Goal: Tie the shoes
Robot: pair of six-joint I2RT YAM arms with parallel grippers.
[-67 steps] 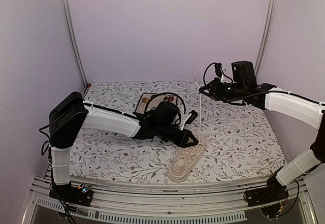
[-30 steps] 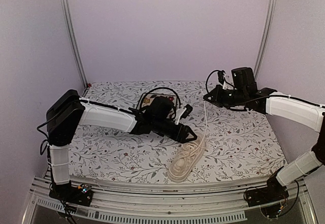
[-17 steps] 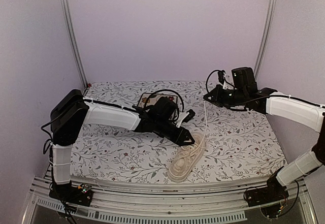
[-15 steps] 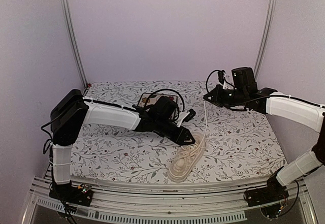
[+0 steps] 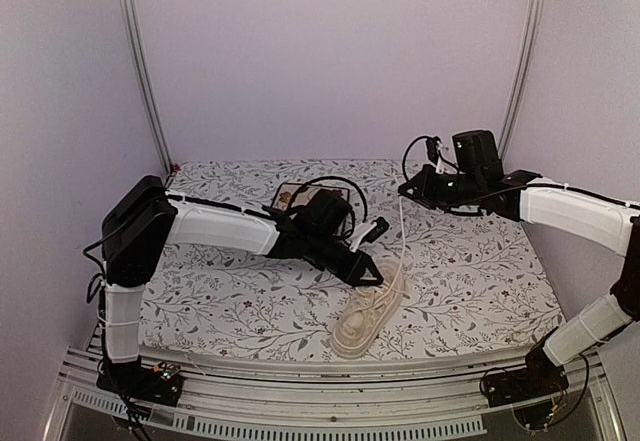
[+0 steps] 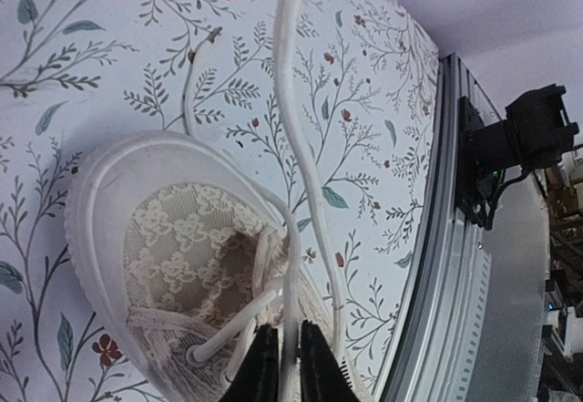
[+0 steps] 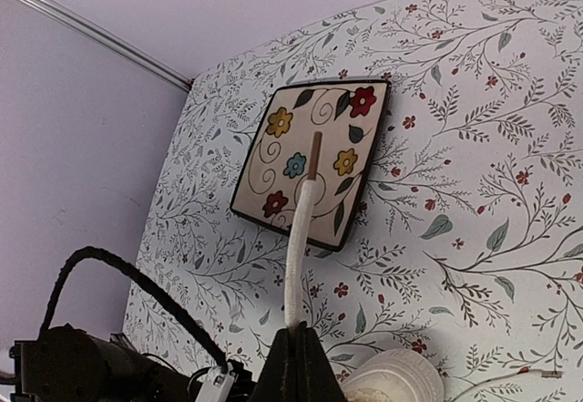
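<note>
Top external shows you the shoe (image 5: 365, 313) lying at a slant near the front edge of the tabletop (image 5: 480, 281), a little right of centre. The left fingers (image 5: 366, 273) hang low just beside its far end. In your left wrist view those fingers (image 6: 262, 371) are pressed together on a lace (image 6: 291, 302) that comes out of the shoe (image 6: 164, 238) right below them. The other lace (image 5: 402, 236) rises from the shoe to the right fingers (image 5: 408, 189), which hang above the tabletop, farther back and to the right. Your right wrist view shows those fingers (image 7: 284, 379) clamped on the other lace (image 7: 293, 265), with its tipped end sticking out past them. Farthest back, the plate (image 5: 290, 197) lies flat on the tabletop, partly hidden behind the left arm.
</note>
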